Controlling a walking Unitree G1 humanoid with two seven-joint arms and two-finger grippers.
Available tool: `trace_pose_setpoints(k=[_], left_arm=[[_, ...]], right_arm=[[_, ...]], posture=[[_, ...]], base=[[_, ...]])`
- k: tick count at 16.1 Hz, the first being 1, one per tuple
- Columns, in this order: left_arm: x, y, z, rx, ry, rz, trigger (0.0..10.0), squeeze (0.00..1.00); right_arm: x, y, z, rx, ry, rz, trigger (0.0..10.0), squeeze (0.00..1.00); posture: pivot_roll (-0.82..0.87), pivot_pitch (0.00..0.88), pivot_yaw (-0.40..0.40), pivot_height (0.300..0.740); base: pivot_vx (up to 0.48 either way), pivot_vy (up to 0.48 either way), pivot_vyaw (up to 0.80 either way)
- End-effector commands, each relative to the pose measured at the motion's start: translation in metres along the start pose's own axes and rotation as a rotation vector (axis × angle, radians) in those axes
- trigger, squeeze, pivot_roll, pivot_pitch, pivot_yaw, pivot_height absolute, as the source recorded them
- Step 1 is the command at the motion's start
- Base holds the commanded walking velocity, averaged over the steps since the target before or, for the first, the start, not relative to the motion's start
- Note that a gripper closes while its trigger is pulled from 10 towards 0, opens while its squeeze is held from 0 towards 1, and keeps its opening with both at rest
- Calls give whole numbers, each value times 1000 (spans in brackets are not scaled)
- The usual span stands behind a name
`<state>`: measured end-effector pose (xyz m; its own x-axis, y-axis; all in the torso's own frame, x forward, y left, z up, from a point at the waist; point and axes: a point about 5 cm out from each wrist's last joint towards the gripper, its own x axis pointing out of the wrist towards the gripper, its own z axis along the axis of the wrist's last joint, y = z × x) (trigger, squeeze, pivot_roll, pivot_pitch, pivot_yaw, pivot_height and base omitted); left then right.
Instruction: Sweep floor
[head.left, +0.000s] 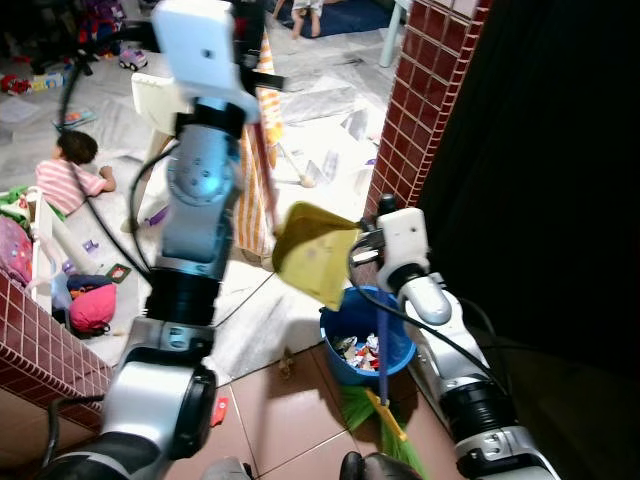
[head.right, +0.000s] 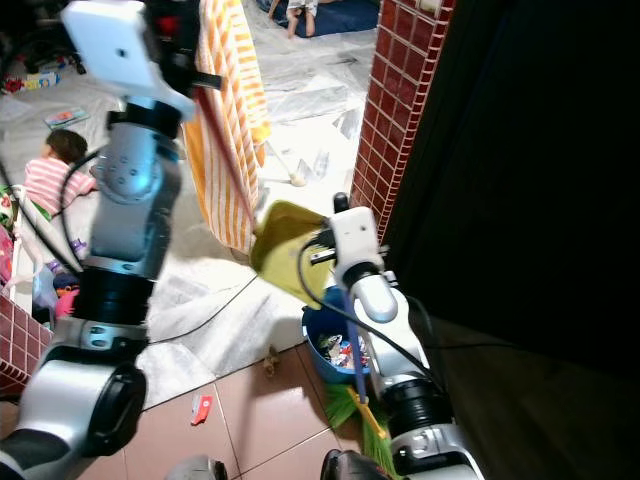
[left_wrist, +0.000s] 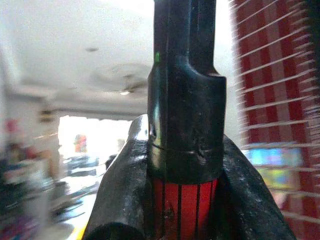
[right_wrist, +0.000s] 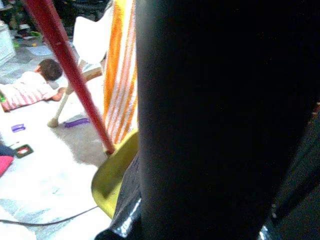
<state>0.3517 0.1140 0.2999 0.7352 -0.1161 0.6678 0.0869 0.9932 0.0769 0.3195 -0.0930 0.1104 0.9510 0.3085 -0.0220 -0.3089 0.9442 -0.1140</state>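
A yellow dustpan (head.left: 315, 255) on a long red handle (head.right: 225, 160) hangs tilted above a blue bucket (head.left: 340, 318) that holds scraps of trash. My left gripper (head.left: 250, 40) is raised high and shut on the black top end of that handle (left_wrist: 185, 125). Lower down, my right gripper (head.left: 362, 242) grips the upper end of the broom's stick, just over the bucket. A broom with green bristles (head.left: 360, 405) rests on the tiles against the bucket, and its blue and yellow stick crosses the bucket's front.
A red tiled pillar (head.left: 420, 100) rises right of the bucket, with darkness beyond it. An orange-striped cloth (head.left: 255, 190) hangs behind the dustpan on a white chair (head.left: 160, 100). A person (head.left: 70, 180) lies on the floor far left. Low red wall (head.left: 40, 350) near left.
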Motion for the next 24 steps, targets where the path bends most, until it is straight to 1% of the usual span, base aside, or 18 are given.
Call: trace_pose_setpoints(k=[1,3,5,6,7,9,10,11,12,14,16,17,18,20,21,22,23,24], left_arm=[[-6,26,2,120,8,103,10000,0],[-17,42,-10,206,81,148,10000,0],[-41,54,-32,286,202,180,10000,0],[-45,56,-36,298,224,184,10000,0],[-63,57,-50,329,296,206,10000,0],[-79,58,-61,349,344,227,10000,0],[-81,58,-63,358,355,224,10000,0],[-88,59,-69,421,376,218,10000,0],[-92,60,-72,466,387,222,10000,0],[-103,64,-79,526,438,269,10000,0],[-117,67,-87,537,489,308,10000,0],[-129,68,-95,499,548,326,10000,0],[-136,68,-99,438,581,356,10000,0],[-141,67,-102,416,587,368,10000,0],[-145,67,-103,410,594,396,10000,0],[-149,69,-105,423,599,415,10000,0],[-151,69,-105,419,600,424,10000,0],[-153,71,-105,435,599,433,10000,0]], right_arm=[[4,0,9,17,-45,9,10000,0],[5,0,9,16,-44,10,10000,0],[5,-1,8,15,-42,7,10000,0],[5,-1,8,14,-43,7,10000,0],[5,-1,10,13,-55,6,10000,0],[7,0,14,20,-90,8,10000,0],[7,0,15,22,-101,8,10000,0],[10,2,26,31,-156,2,10000,0],[12,2,32,42,-184,-3,10000,0],[15,3,43,68,-222,-3,10000,0],[17,5,53,97,-259,3,10000,0],[17,6,59,94,-284,4,10000,0],[17,8,62,83,-301,13,10000,0],[16,10,63,57,-310,26,10000,0],[16,11,63,53,-313,32,10000,0],[15,11,62,80,-310,28,10000,0],[15,11,62,83,-310,28,10000,0],[15,11,62,84,-310,25,10000,0]], posture=[[-34,0,-63,740],[-32,0,-63,740],[-29,0,-59,740],[-29,0,-59,740],[-27,0,-59,740],[-26,0,-61,740],[-26,0,-61,740],[-28,1,-58,740],[-28,1,-58,740],[-28,6,-54,740],[-26,11,-51,740],[-27,15,-50,740],[-25,16,-52,740],[-23,19,-54,740],[-22,21,-54,740],[-22,23,-54,740],[-22,23,-54,740],[-22,26,-53,740]], base=[[0,0,0],[0,0,0],[0,0,0],[0,0,0],[0,0,0],[0,0,0],[0,0,0],[0,0,0],[0,0,0],[0,0,0],[0,0,0],[0,0,0],[0,0,0],[0,0,600],[0,0,800],[0,0,613],[0,0,613],[0,0,0]])
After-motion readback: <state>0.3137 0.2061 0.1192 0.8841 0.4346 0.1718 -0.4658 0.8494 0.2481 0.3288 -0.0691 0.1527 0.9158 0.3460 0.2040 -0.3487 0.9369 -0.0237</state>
